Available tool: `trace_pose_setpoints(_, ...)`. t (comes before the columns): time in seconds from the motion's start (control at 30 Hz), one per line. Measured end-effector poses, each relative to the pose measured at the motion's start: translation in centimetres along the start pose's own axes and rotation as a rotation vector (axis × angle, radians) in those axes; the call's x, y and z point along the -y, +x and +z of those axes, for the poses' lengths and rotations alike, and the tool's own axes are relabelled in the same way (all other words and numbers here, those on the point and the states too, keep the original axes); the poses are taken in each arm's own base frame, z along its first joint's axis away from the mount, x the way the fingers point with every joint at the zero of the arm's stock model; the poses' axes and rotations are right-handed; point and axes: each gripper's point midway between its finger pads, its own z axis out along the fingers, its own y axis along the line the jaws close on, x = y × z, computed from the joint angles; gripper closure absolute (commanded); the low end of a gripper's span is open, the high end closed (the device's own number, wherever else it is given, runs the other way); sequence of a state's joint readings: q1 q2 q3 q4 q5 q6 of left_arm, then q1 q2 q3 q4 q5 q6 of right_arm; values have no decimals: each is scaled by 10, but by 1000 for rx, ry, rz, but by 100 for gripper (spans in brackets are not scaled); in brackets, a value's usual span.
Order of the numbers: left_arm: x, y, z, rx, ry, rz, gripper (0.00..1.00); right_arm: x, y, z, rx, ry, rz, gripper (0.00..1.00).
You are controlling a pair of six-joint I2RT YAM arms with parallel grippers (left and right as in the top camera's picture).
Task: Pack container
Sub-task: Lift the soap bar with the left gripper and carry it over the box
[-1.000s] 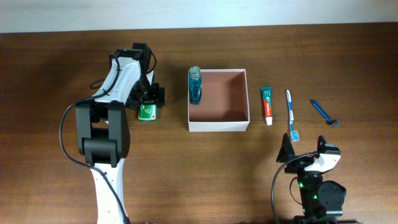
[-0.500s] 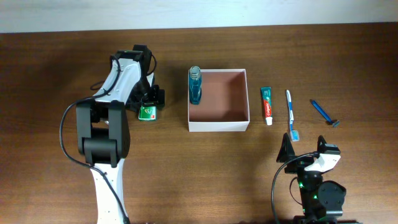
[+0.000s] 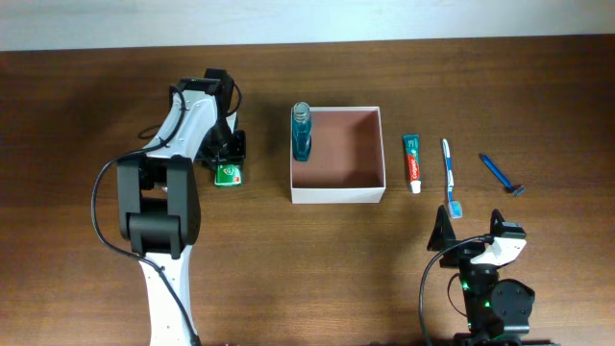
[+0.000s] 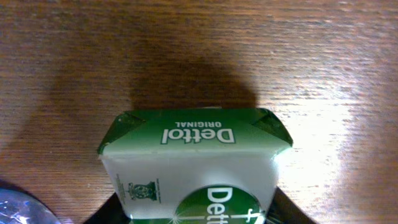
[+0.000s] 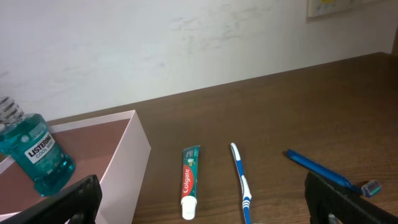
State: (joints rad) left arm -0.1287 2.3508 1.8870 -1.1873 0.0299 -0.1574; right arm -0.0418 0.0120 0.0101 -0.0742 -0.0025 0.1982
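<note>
Gripping a green soap box [image 4: 193, 162], the left fingers [image 4: 289, 214] sit near the container [image 3: 338, 195] holding a mouthwash bottle [image 3: 302, 135]; right fingers [image 5: 68, 202] gape empty near toothpaste [image 3: 413, 161], toothbrush [image 3: 449, 173], razor [image 3: 502, 173].

Soap box [image 4: 193, 158], green face: "Dettol ORIGINAL" in white letters, upside down in the left wrist view.
Soap box, white face: a green disc with "Dett", the rest cut off by the picture's edge; a small emblem beside it, too small to read.
Mouthwash bottle [image 5: 36, 155], label: "LISTERINE".
Toothpaste tube [image 5: 188, 182]: "Colgate", running lengthwise.
</note>
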Motion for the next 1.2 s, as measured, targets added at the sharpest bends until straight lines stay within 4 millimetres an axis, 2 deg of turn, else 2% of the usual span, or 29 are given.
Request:
trace_pose_setpoints(0.1,1,0,-2,1,4,2,78,0,0,0,0,0,0,1)
trace_pose_setpoints(0.33,5,6,-8,-36,28,0,78,0,0,0,0,0,0,1)
trace_pose_setpoints(0.43,11,-6,-25,-12,49,1,78,0,0,0,0,0,-1,1)
trace_pose_setpoints(0.57,19,-32,-75,99,81,7,78,0,0,0,0,0,-1,1)
trace_pose_setpoints(0.67,27,-50,-133,235,124,18,78,0,0,0,0,0,0,1)
trace_pose_setpoints(0.77,37,-56,-189,365,188,34,78,0,0,0,0,0,-1,1)
trace_pose_setpoints(0.9,56,-47,-250,497,282,63,78,0,0,0,0,0,0,1)
trace_pose_setpoints(1.0,81,-35,-287,588,345,124,78,0,0,0,0,0,0,1)
trace_pose_setpoints(1.1,113,-21,-307,641,390,200,78,0,0,0,0,0,0,1)
trace_pose_setpoints(1.13,134,-11,-314,653,412,246,78,0,0,0,0,0,0,1)
trace_pose_setpoints(1.2,163,3,-317,650,437,309,78,0,0,0,0,0,0,1)
